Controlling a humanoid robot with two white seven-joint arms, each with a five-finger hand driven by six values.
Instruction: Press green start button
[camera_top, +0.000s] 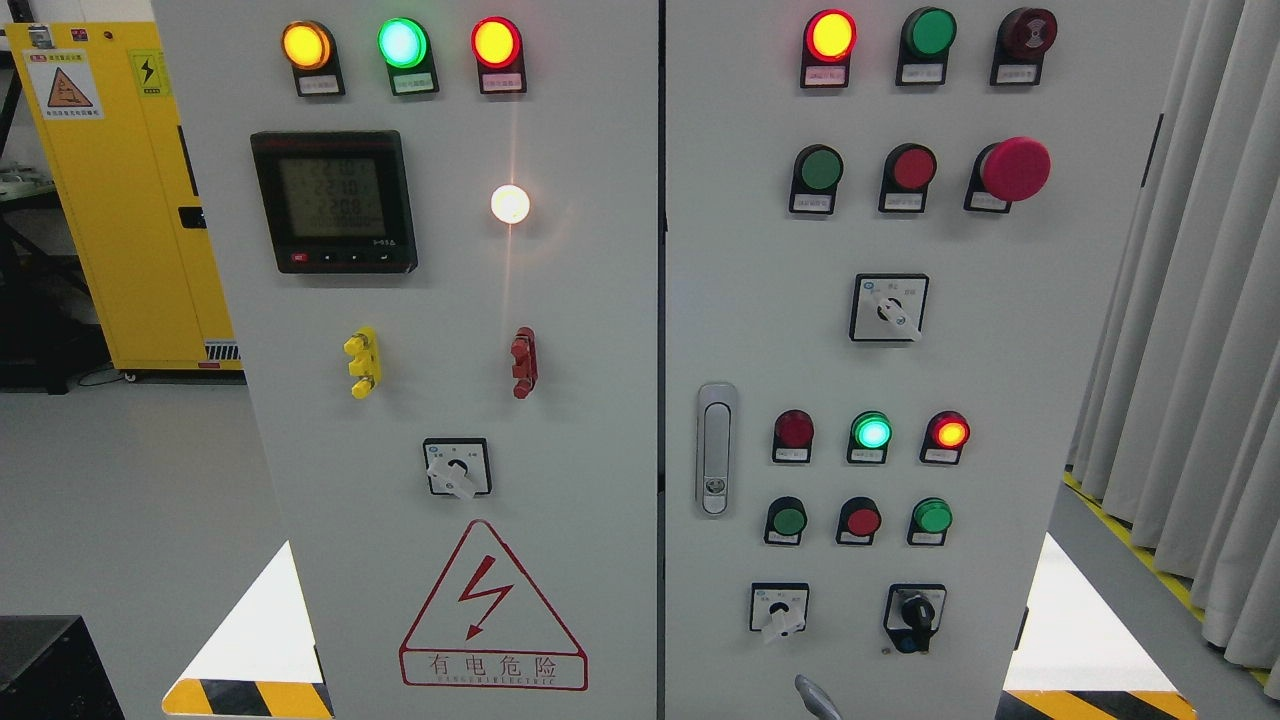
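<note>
**Panel inventory: counts by type**

Lit indicator lamps (401, 42): seven, counting the white one. Unlit lamps: two. Green push buttons (819, 170): three. Red push buttons (912, 168): two. Red mushroom button (1014, 168): one. Buzzer: one. Rotary selector switches (889, 308): four. Digital meter (334, 201): one. Door latch (714, 449): one. Warning triangle (492, 606): one.

Only a small part of the robot's body is shown: a sliver of the right hand (815, 698) is seen at the bottom edge, right of the middle. It is coloured a dull silver-grey, and a smooth, metallic-looking surface is presented. Its shape is slim, rounded and slightly curved, tapered toward the upper left end. A paler highlight is caught along its top, and a darker shade is seen beneath
</note>
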